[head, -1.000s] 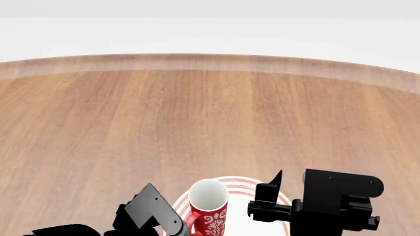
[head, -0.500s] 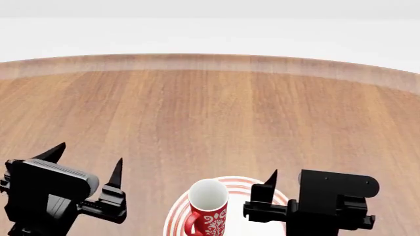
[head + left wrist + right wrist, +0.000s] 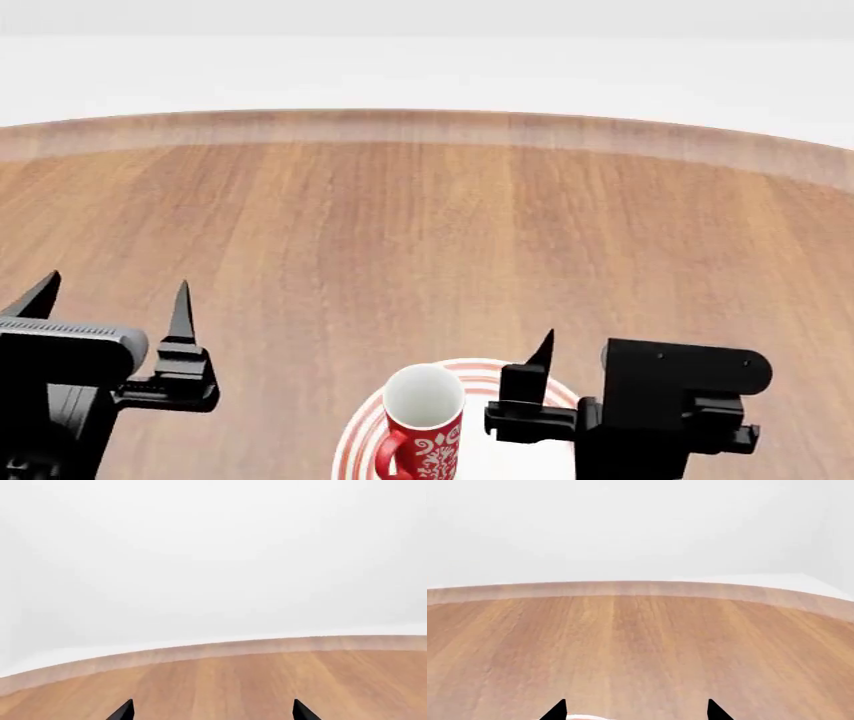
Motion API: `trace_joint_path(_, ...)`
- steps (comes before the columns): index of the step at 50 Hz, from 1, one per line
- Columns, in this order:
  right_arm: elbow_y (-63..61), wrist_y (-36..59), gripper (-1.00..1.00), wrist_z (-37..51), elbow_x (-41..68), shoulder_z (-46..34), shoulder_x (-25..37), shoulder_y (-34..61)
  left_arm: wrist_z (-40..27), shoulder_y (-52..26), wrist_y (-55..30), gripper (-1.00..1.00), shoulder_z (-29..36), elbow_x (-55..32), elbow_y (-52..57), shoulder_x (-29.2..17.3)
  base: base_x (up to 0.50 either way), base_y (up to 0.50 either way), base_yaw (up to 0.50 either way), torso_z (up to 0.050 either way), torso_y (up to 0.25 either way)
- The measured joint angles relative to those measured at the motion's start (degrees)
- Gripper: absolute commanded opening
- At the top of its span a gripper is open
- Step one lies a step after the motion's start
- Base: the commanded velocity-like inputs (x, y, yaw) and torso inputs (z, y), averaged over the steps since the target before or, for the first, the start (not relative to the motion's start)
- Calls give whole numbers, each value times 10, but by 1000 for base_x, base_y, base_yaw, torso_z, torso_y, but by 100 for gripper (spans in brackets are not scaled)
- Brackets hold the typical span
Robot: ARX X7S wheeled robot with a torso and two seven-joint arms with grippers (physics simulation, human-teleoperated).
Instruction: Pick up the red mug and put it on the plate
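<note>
The one small red ceramic mug with white floral pattern [image 3: 423,425] stands upright on the one round white plate with red rings [image 3: 350,443], near the wooden counter's [image 3: 427,230] front edge. It looks rigid, glossy and breakable, best gripped across its body or handle. Two tools, left [image 3: 110,300] and right [image 3: 636,711], hang spread and empty beside it.

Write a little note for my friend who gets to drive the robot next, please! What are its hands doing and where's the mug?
Left gripper: open, empty, hanging above the table, away from the mug.
Right gripper: open in the right wrist view, empty, next to the mug and not touching it.
Red mug: standing upright on the plate, right in front of the robot.
Done: the mug is on the plate and let go.
Left: nothing seems left but to back the arms away.
</note>
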Motion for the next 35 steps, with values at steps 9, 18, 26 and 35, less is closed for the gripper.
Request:
trace_joint_path(9,-77,20,100,9,14,4,11,-2,-20,-20,-24,100,-2,5,43,-15,0,0,0,0,0)
trace_joint_path(18,-157,51,100,24,31,12,23,0,-42,-41,-50,100,-4,15,94,-30,0,0,0,0,0)
trace_joint_path(26,-217,78,100,38,49,21,31,3,-60,-63,-77,100,-4,21,139,-41,0,0,0,0,0)
trace_joint_path(35,-277,106,100,54,69,33,39,4,-78,-81,-102,100,-6,26,183,-52,0,0,0,0,0)
